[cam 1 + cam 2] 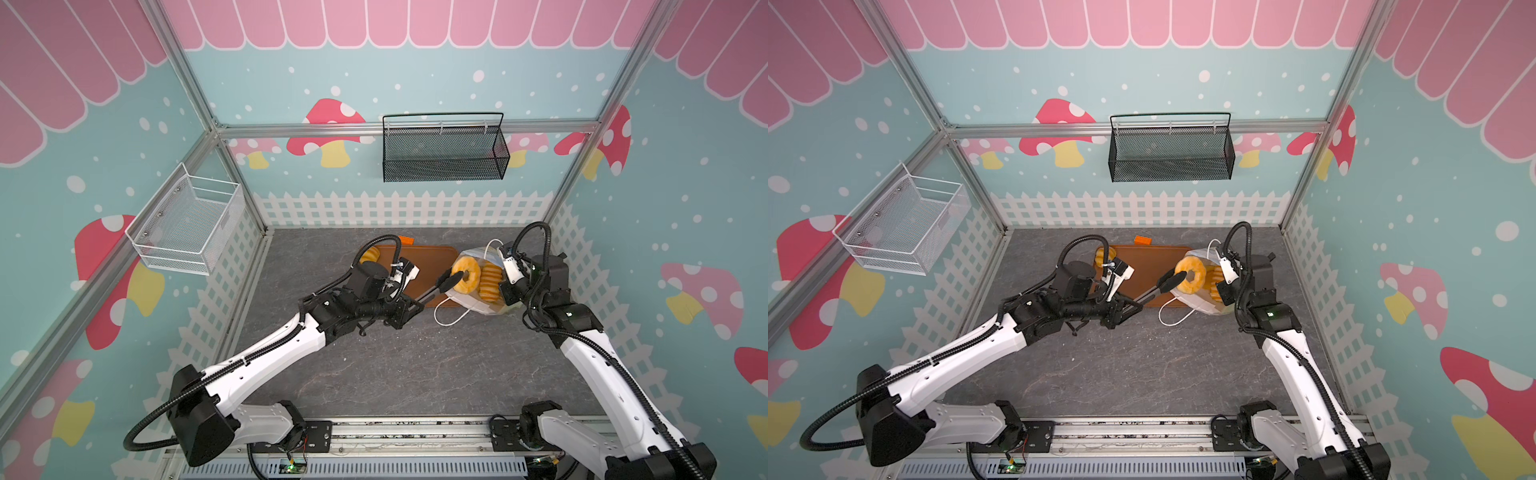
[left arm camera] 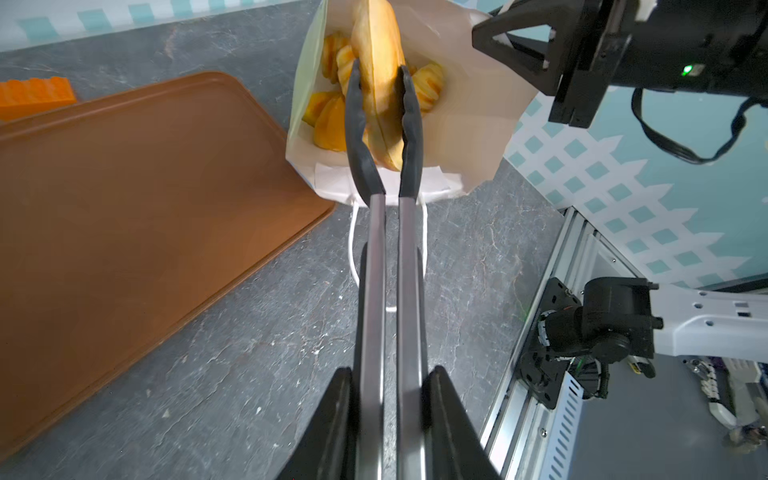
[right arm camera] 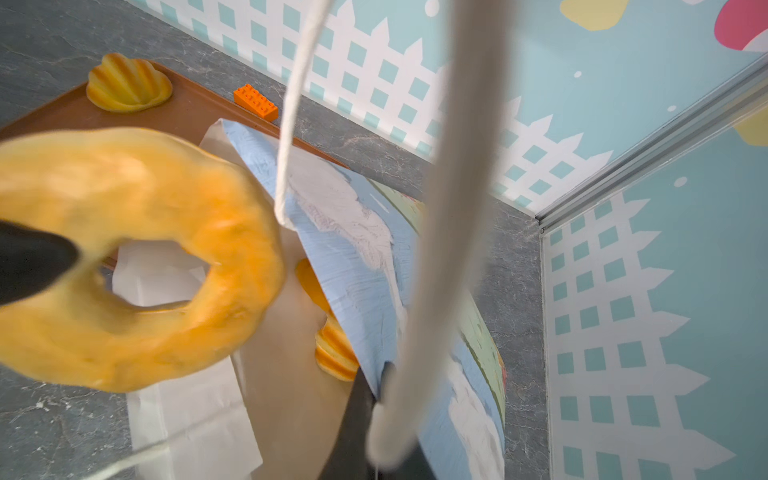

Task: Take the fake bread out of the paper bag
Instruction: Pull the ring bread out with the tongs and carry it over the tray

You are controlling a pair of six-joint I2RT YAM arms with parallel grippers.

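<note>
Grey stone tabletop (image 1: 374,374) nearest me. Above it my left gripper (image 2: 390,382) squeezes tongs (image 2: 374,249), which clamp the doughnut (image 1: 467,274) just above the bag (image 1: 469,305). More bread (image 2: 332,120) lies inside. My right gripper (image 3: 380,453) is pinched tight on its cord (image 3: 440,249). Beyond are the tray (image 1: 428,259) and the fence-print wall (image 1: 395,208).

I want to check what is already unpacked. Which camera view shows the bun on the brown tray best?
The right wrist view: the bun lies whole and sharp on the tray. In both top views the left arm's cable partly hides the bun. The left wrist view misses it.
</note>
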